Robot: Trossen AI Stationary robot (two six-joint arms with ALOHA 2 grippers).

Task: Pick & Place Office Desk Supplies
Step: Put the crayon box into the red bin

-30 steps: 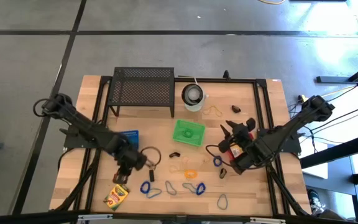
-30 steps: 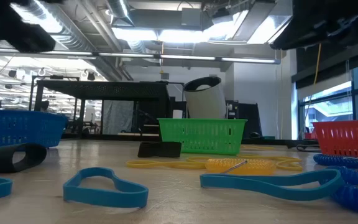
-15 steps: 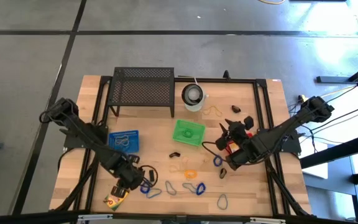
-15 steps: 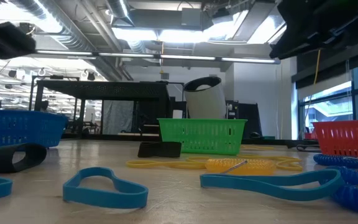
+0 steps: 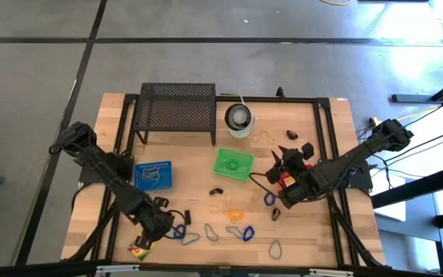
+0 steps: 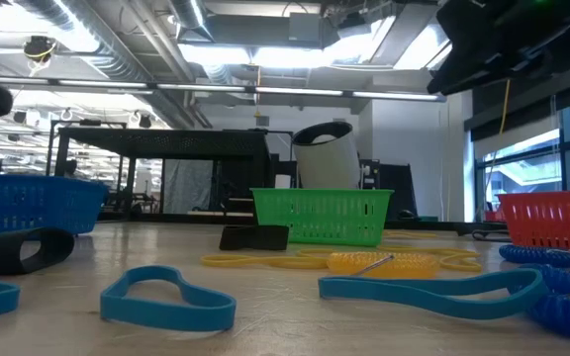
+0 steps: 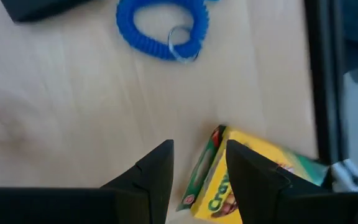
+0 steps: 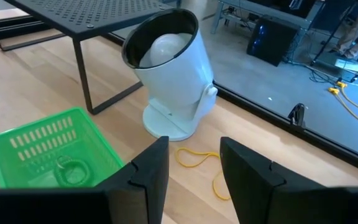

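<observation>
Wooden tabletop now has the left gripper moved down to the near edge, fingers parted and empty above one crayon box. Right gripper has barely shifted, parted and empty, near one green basket and one white cup.

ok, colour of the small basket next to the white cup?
Green basket, plain slotted plastic. Clearest in the right wrist view, beside the white cup.
</observation>
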